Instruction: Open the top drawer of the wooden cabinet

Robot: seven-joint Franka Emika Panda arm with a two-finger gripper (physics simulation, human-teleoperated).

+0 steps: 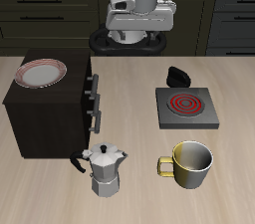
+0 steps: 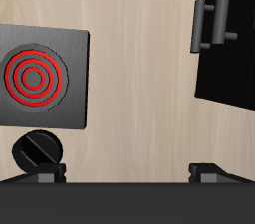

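One wooden cabinet (image 1: 45, 118) stands on the worktop (image 1: 139, 183), and its front carries three stacked drawers: the top drawer (image 1: 90, 81), a middle drawer (image 1: 93, 100) and a bottom drawer (image 1: 95, 120), each with one metal bar handle. One plate (image 1: 43, 72) with a reddish rim lies on the cabinet's top. There is one moka pot (image 1: 105, 170), one yellow mug (image 1: 190, 164), one stove plate (image 1: 185, 108) with concentric red coil rings, and one small black knob-like object (image 1: 178, 74). One robot arm is present, bearing one pincer (image 1: 139, 37) with two fingers.
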